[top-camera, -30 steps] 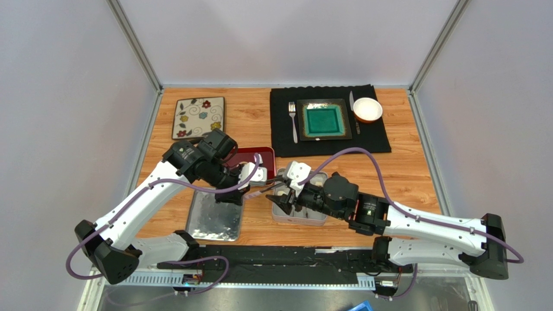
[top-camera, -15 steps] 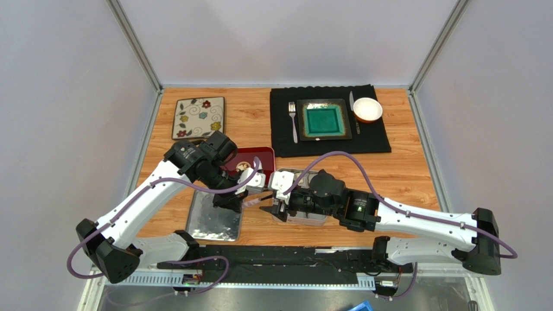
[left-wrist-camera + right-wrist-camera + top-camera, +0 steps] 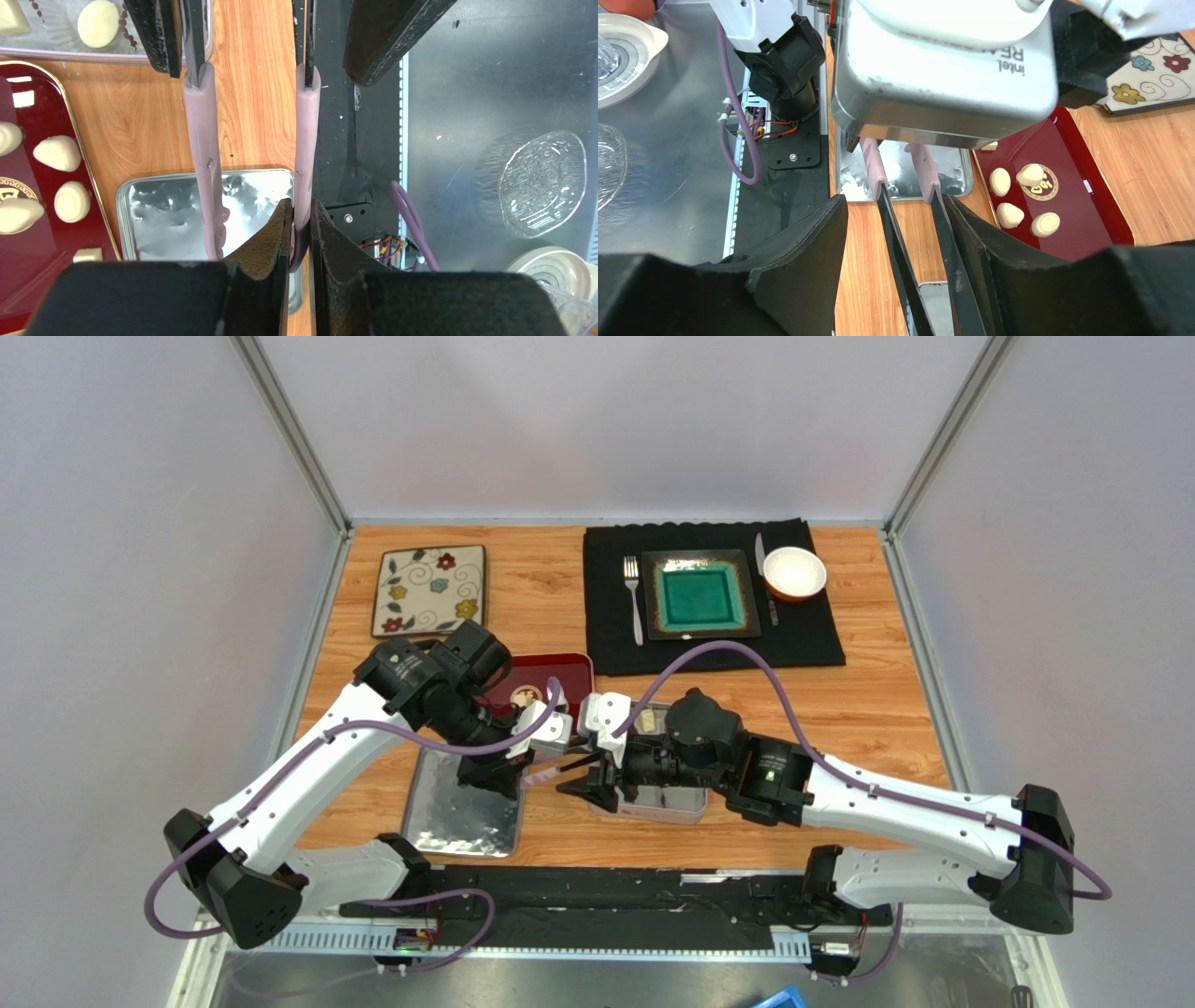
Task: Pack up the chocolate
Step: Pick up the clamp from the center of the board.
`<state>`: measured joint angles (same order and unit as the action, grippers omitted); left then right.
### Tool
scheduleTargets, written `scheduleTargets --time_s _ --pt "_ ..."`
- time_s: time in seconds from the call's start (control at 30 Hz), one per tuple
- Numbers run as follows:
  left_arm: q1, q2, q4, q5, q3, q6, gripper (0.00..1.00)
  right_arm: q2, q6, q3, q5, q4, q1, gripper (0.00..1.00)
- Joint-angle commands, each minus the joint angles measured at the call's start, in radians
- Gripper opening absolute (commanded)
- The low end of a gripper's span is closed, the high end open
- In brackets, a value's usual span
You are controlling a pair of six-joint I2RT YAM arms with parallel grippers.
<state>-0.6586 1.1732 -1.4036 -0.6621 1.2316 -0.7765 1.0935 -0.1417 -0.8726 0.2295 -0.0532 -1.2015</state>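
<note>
Left claw (image 3: 300, 210) is pinching one pink tip of the tongs (image 3: 202, 133), right claw (image 3: 896, 203) spread loosely round their black arms, tongs lying left-to-right, and the chocolate (image 3: 60, 152) sits on the red tray (image 3: 63, 234) just beyond, nearer the left arm.

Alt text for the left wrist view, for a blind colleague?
The left gripper pinches one pink tip of the tongs beside a silver tray; their black arms reach into the open right gripper. Cream chocolates sit on the red tray.
</note>
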Motion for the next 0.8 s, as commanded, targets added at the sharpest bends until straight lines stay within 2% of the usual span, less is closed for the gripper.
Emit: scheduleTargets --time_s 0.0,0.27,0.53,0.63,0.77 --pt "0.005 -0.020 0.002 -0.045 0.040 -0.007 0.00 0.016 0.036 -0.029 0.068 0.044 -0.012 0.53" --pt "0.005 -0.021 0.011 -0.045 0.034 0.000 0.00 0.008 0.089 0.040 0.028 0.200 -0.012 0.51" --pt "0.005 -0.021 0.017 -0.044 0.031 0.003 0.00 0.016 0.125 0.030 0.062 0.207 -0.012 0.47" --pt "0.005 -0.027 0.022 -0.041 0.032 0.003 0.00 0.016 0.126 0.023 0.064 0.187 -0.012 0.43" --pt "0.005 -0.035 0.022 -0.031 0.031 0.000 0.00 0.023 0.128 0.006 0.082 0.151 -0.009 0.32"
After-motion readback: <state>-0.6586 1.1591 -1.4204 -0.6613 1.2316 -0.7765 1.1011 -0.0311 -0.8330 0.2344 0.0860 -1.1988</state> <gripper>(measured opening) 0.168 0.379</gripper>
